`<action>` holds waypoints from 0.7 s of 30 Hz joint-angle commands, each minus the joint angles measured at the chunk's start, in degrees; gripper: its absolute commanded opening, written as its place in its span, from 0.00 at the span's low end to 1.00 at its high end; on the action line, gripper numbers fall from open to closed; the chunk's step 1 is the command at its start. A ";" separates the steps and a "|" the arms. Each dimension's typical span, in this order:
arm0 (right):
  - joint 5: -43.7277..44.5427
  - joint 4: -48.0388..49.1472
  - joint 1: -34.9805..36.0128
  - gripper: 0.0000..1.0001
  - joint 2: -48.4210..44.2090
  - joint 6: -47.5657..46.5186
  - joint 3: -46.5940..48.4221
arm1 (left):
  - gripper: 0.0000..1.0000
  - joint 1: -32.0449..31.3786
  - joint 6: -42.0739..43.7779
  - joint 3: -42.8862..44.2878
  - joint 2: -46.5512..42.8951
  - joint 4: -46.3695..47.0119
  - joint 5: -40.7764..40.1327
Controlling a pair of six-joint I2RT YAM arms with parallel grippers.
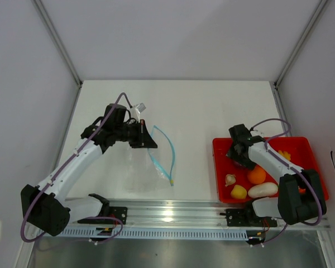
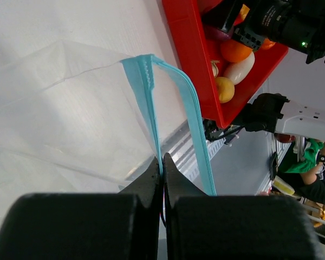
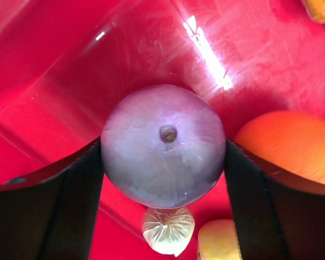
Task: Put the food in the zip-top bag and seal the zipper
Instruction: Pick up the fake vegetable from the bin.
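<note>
The clear zip-top bag (image 1: 142,164) hangs from my left gripper (image 1: 147,137) down to the table. That gripper (image 2: 162,160) is shut on one lip of the light-blue zipper (image 2: 146,92). The other lip (image 2: 197,124) hangs apart from it, so the mouth gapes. Over the red tray (image 1: 223,145), my right gripper (image 3: 163,162) has a purple round food (image 3: 162,146) between its jaws, which touch it on both sides. An orange fruit (image 3: 287,143), a garlic bulb (image 3: 168,230) and a yellow piece (image 3: 216,241) lie close by.
The tray stands at the right near the front rail (image 1: 173,215). It also holds a white piece (image 1: 263,190) and yellow pieces (image 1: 285,155) at its far side. Grey walls (image 1: 22,84) close in the table.
</note>
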 commanded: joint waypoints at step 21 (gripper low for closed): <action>-18.36 3.68 20.67 0.31 -22.84 -10.45 15.39 | 0.01 -0.66 -0.01 0.22 -0.60 1.55 2.75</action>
